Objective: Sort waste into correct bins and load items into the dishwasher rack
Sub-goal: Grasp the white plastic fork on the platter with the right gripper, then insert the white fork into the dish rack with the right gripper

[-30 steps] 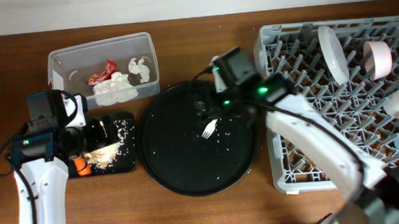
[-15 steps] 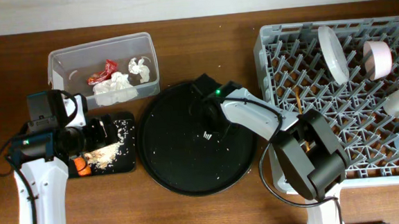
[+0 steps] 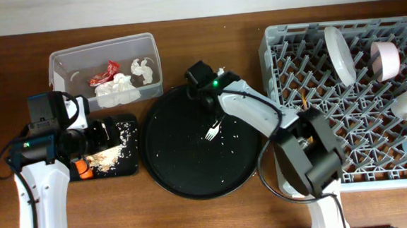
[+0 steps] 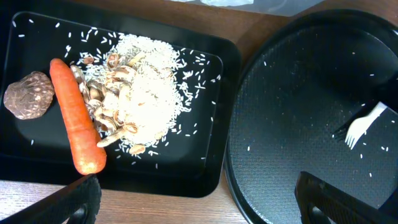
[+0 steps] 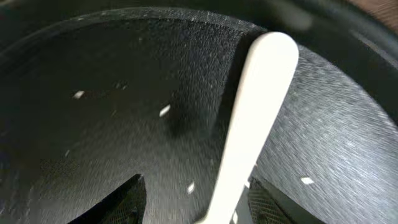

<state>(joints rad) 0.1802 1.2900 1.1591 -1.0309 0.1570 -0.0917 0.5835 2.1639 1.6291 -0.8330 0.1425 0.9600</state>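
The right claw (image 5: pixel 196 202) sits low over the round black tray (image 5: pixel 93 124). Its fingers (image 5: pixel 121 199) are blurred and cut off at the frame's bottom edge. They stand apart, and the handle of the white fork (image 5: pixel 249 124) runs forward between them; whether either finger touches it is unclear. From overhead, the arm hides this claw. The left claw (image 4: pixel 199 202) is spread wide and holds nothing. Ahead of its left finger, the carrot (image 4: pixel 76 115), brown lump (image 4: pixel 28 94) and rice (image 4: pixel 149 93) lie in the shallow black tray (image 4: pixel 211 155).
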